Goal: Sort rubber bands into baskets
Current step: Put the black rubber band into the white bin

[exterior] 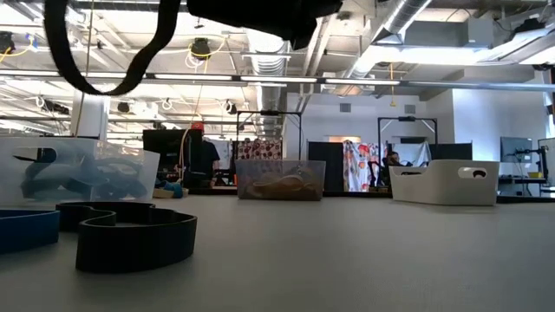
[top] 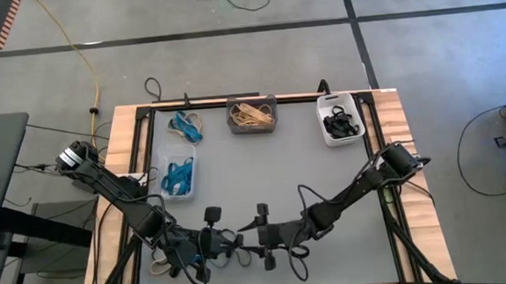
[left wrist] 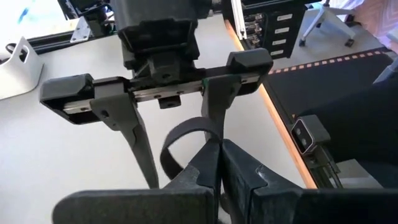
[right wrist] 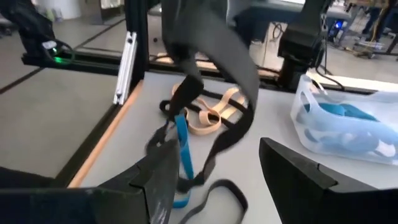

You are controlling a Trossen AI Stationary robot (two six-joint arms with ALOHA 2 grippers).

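My left gripper (top: 235,241) is shut on a black rubber band (left wrist: 181,133) near the table's front edge. My right gripper (top: 254,239) faces it, open, with its fingers (left wrist: 214,107) on either side of the band, which hangs in front of them (right wrist: 231,118). A heap of tan, blue and black bands (right wrist: 202,113) lies on the table at the front left (top: 166,266). The clear basket (top: 179,176) holds blue bands, the dark grey basket (top: 251,114) tan ones, and the white basket (top: 339,123) black ones. My left gripper pinches the black band's strip (left wrist: 203,144) between its two shut fingers, which slant down and point toward the table's right side. The band stands out of the fingers as an open loop and hangs slack, lifted above the table (exterior: 95,54). My right gripper: one finger (left wrist: 211,127) stands right at the loop; I cannot tell whether it touches.
Loose blue bands (top: 186,126) lie at the far left of the mat. Black bands (exterior: 130,232) and a blue band (exterior: 26,229) lie close to the low camera. The mat's middle and right (top: 326,181) are bare. Wooden rails edge the table (top: 400,133).
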